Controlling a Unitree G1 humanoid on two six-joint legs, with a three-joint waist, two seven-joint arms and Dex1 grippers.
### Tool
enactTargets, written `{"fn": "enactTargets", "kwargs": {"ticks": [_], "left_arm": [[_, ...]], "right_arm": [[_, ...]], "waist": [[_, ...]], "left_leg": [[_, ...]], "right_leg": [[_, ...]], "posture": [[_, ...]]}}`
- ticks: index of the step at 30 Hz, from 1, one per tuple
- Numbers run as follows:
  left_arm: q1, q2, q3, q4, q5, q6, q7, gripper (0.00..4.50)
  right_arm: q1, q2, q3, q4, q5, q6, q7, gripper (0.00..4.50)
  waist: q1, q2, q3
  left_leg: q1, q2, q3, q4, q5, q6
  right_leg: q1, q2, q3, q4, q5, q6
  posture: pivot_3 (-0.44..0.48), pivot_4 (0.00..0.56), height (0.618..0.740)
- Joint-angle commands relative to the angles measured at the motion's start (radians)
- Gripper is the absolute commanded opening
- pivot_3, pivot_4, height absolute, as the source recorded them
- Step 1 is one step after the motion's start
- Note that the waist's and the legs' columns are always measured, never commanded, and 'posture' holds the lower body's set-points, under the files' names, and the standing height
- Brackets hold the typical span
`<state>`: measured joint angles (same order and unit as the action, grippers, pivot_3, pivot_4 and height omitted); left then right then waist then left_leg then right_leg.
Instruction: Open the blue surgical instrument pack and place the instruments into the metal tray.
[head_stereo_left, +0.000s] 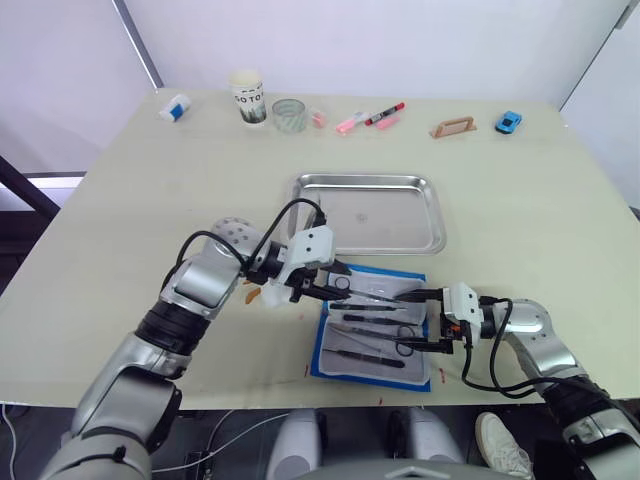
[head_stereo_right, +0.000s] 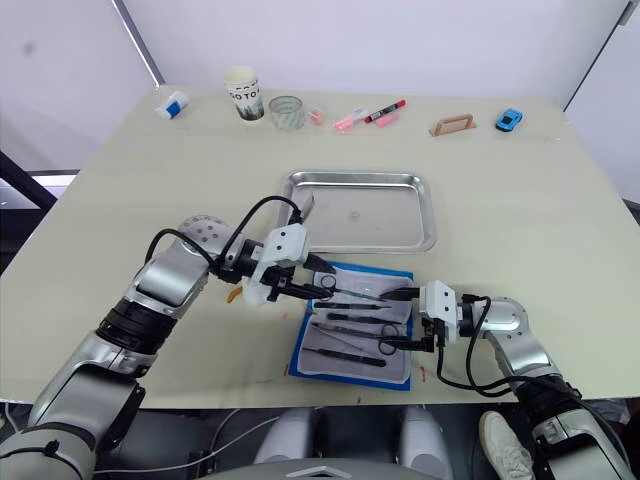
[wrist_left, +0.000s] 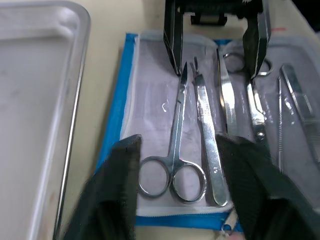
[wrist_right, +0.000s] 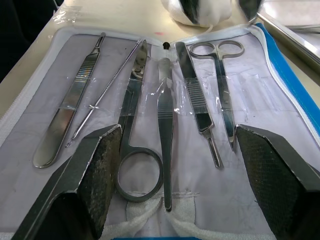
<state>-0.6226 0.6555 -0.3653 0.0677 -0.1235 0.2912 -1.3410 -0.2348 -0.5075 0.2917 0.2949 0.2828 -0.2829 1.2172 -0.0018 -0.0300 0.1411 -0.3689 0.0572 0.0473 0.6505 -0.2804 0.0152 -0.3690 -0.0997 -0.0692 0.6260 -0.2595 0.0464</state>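
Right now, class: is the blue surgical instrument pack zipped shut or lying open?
Open. The blue surgical instrument pack lies spread flat, its pale lining facing up, with most of the instruments still lying on it.

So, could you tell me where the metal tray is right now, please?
The metal tray sits mid-table, holding one metal instrument, just beyond the opened blue surgical instrument pack, which lies between the left gripper and right gripper; the marker pens lie farther back.

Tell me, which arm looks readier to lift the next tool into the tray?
Probably left: its gripper hangs open right over the scissors at the pack's tray-side edge. The right gripper, also open, sits farther from the tray.
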Motion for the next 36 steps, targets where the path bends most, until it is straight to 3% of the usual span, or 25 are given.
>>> {"fn": "enactTargets", "kwargs": {"ticks": [1, 28, 31, 36], "left_arm": [[-0.020, -0.023, -0.015, 0.006, 0.031, -0.045, 0.017, 1.34], [-0.033, -0.081, -0.121, 0.154, 0.242, -0.234, 0.034, 1.34], [-0.048, -0.082, -0.132, 0.167, 0.251, -0.229, 0.024, 0.03], [-0.070, -0.090, -0.138, 0.189, 0.251, -0.227, 0.010, 0.03]], "right_arm": [[0.050, -0.028, 0.023, 0.119, -0.114, 0.072, -0.052, 3.75], [0.063, -0.030, 0.016, 0.102, -0.115, 0.084, -0.059, 3.75], [0.065, -0.030, 0.015, 0.100, -0.117, 0.085, -0.057, 3.75], [0.066, -0.029, 0.015, 0.100, -0.118, 0.084, -0.058, 3.75]], "waist": [[0.000, -0.001, 0.000], [0.012, -0.003, -0.005], [0.014, -0.003, -0.005], [0.015, -0.004, -0.006]], "left_leg": [[0.000, 0.000, 0.000, 0.000, 0.000, 0.000], [0.001, 0.000, 0.000, 0.001, 0.000, 0.000], [0.002, 0.000, 0.000, 0.001, 0.000, 0.000], [0.002, 0.000, 0.000, 0.001, 0.000, 0.000]], "right_leg": [[0.000, 0.000, 0.000, 0.000, 0.000, 0.000], [0.001, 0.001, 0.001, 0.001, 0.000, 0.000], [0.001, 0.001, 0.001, 0.001, 0.000, 0.000], [0.001, 0.002, 0.001, 0.001, 0.000, -0.001]], "posture": [[0.000, 0.150, 0.740], [0.000, 0.150, 0.740], [0.000, 0.150, 0.740], [0.000, 0.150, 0.740]]}}
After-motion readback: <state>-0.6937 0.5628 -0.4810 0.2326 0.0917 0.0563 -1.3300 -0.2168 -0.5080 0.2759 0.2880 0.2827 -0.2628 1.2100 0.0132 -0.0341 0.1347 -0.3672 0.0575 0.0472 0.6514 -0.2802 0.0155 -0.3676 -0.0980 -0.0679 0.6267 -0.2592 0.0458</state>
